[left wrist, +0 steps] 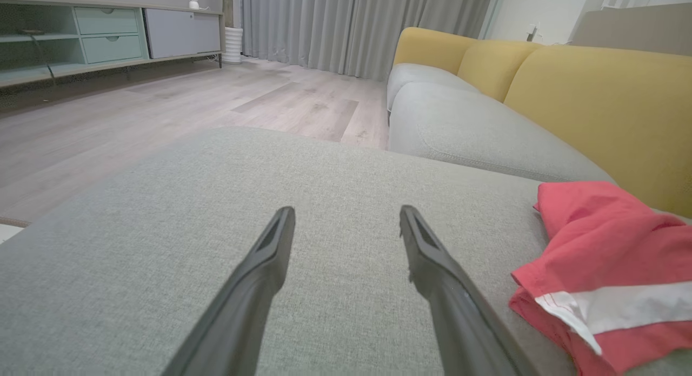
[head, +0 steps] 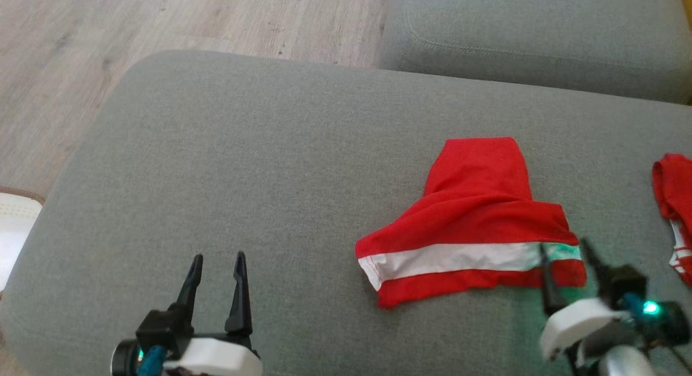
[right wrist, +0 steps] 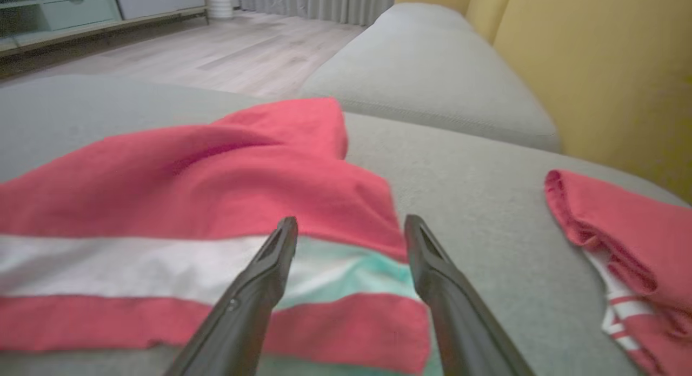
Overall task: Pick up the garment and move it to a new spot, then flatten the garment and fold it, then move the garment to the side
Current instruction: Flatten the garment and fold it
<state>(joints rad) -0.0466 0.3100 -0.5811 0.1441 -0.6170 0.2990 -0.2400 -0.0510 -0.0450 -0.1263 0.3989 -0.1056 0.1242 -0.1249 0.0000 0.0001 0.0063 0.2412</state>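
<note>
The red garment [head: 476,224] lies on the grey sofa cushion [head: 243,149], its white band [head: 448,259] running left to right. The right gripper [head: 563,245], fingers wide and holding nothing, sits at the garment's near right corner; the left gripper [head: 218,256], also wide, is well left of the garment

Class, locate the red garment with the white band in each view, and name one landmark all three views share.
Head view: garment right of centre.
Left wrist view: lower right corner.
Right wrist view: left and centre, near the bottom.
Shared landmark: the far grey cushion beyond it.
</note>
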